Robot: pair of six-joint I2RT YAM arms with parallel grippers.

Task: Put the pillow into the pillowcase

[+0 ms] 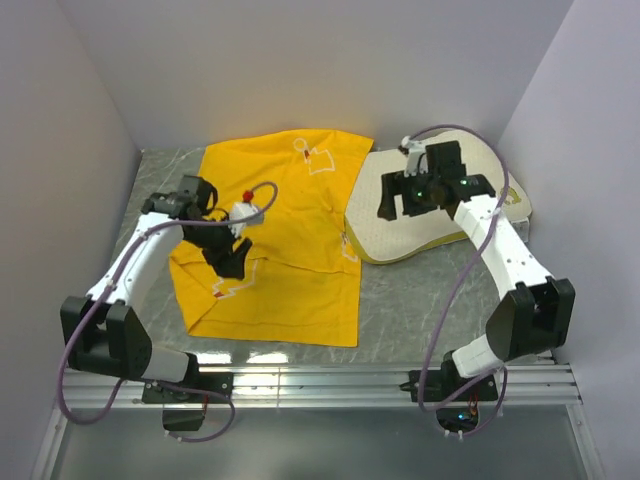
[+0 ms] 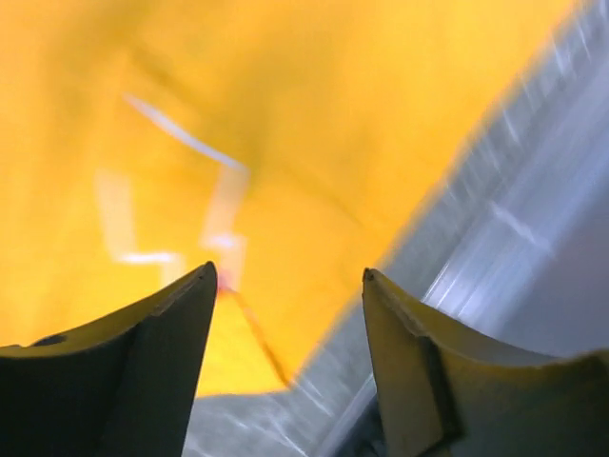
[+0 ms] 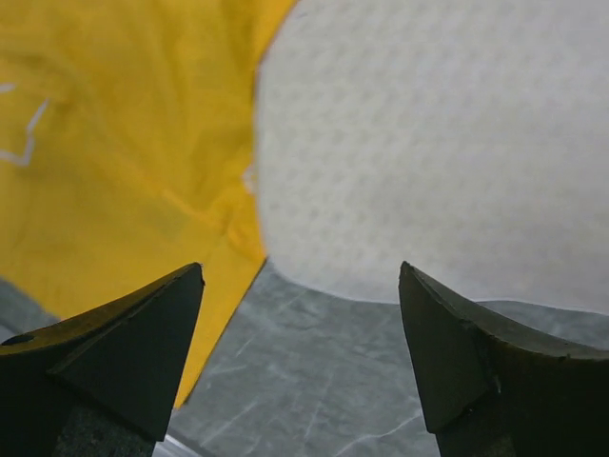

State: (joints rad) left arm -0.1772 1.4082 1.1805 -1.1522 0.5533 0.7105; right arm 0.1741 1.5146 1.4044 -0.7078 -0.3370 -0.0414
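- Hovering well above the lower left part of the pillowcase [image 1: 290, 225], the left gripper [image 1: 230, 258] has its jaws apart with nothing between them; the tips do not touch the cloth.
- Its wrist view is blurred: yellow cloth with pale white lines fills the upper left, and the grey table [image 1: 400, 300] shows as streaks at the right.
- The pillowcase lies spread mid-table, outline-drawing side up, its right edge meeting the pillow [image 1: 385, 240]; which overlaps which is unclear.
- The pillow lies at the upper right, much of it hidden under the right arm.
- The right gripper [image 1: 400, 205] hangs over the pillow's left part, jaws spread wide, empty.
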